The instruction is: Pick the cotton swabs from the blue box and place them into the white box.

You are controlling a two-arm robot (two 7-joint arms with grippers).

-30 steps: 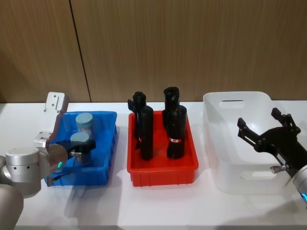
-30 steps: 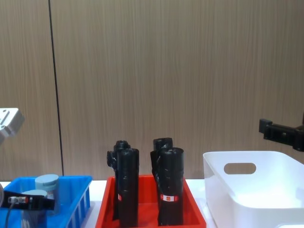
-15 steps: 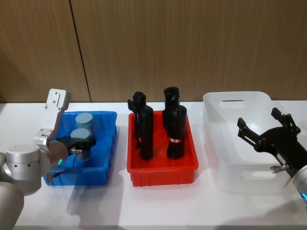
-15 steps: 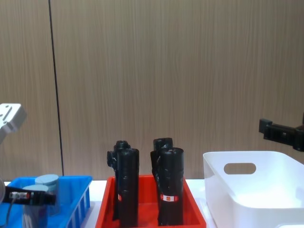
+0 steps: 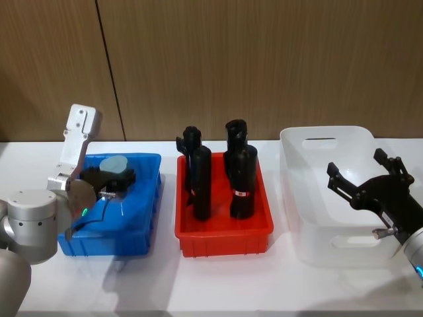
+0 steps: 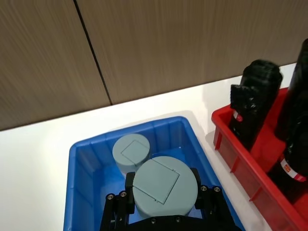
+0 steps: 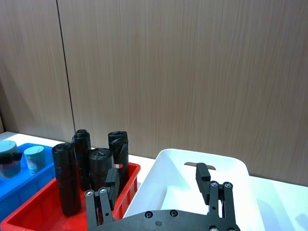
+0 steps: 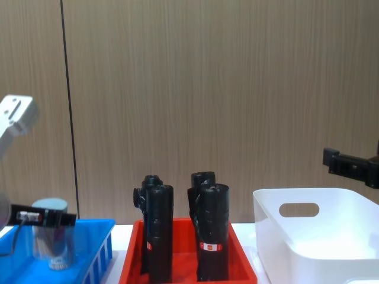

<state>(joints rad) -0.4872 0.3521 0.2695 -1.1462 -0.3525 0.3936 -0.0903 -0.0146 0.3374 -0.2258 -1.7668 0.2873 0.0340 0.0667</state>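
Observation:
My left gripper (image 5: 114, 177) is shut on one tub of cotton swabs (image 5: 112, 163), a clear tub with a pale blue lid, held inside the blue box (image 5: 149, 198). From the chest view the held tub (image 8: 52, 242) hangs with its bottom below the level of the blue box's rim (image 8: 95, 228). In the left wrist view the held tub (image 6: 165, 185) sits between the black fingers, and a second tub (image 6: 131, 151) stands in the blue box (image 6: 82, 149) below. My right gripper (image 5: 367, 178) hovers open over the white box (image 5: 324, 130).
A red tray (image 5: 225, 234) holding several tall black cylinders (image 5: 201, 185) stands between the blue box and the white box. A wooden wall runs behind the white table. Bare table lies in front of all three containers.
My left gripper has risen with the cotton swab tub, from low inside the blue box to above its floor. The right arm has not moved.

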